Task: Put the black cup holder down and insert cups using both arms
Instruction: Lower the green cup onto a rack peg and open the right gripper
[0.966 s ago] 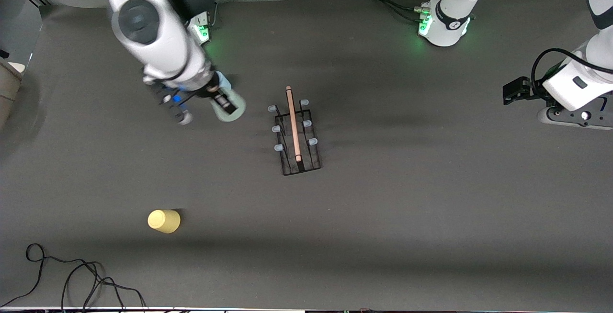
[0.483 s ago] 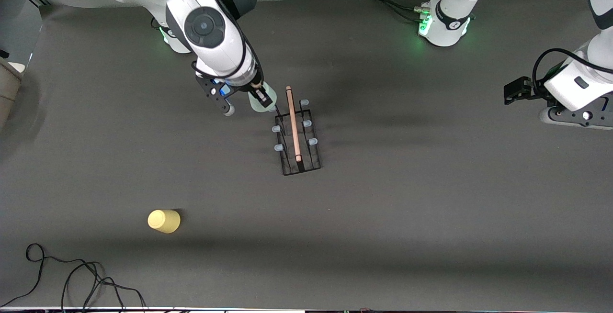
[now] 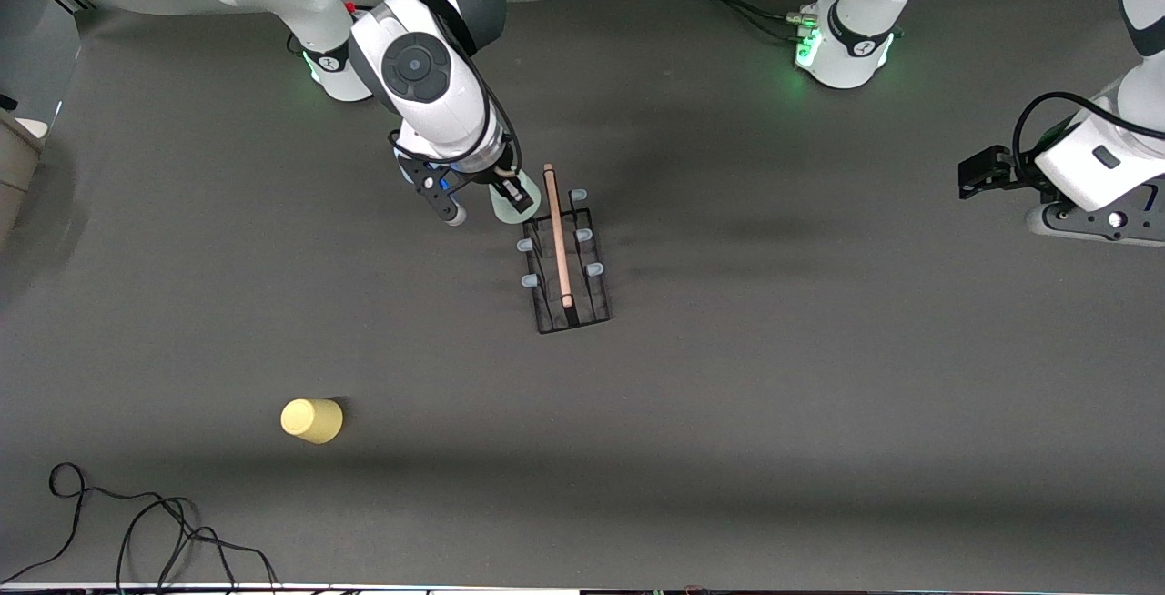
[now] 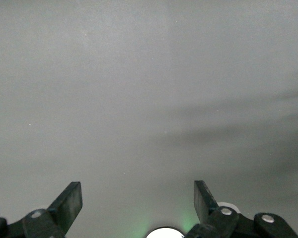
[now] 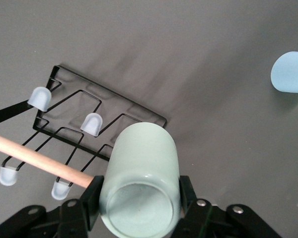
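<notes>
Over holder (image 3: 564,258), right hand (image 3: 511,195) clutching cup (image 5: 139,183)

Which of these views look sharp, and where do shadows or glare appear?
Front view: sharp, soft shadow bands on the table. Right wrist view: green cup in the right gripper sharp, faint rack shadows. Left wrist view: featureless grey, green glow between left gripper fingers.

In the front view the right arm (image 3: 428,76) covers most of the green cup (image 3: 506,206) and all of the blue cup (image 5: 291,72), which the right edge of the right wrist view cuts off. The left arm (image 3: 1106,167) runs off the front view's right edge, its gripper visible there.
</notes>
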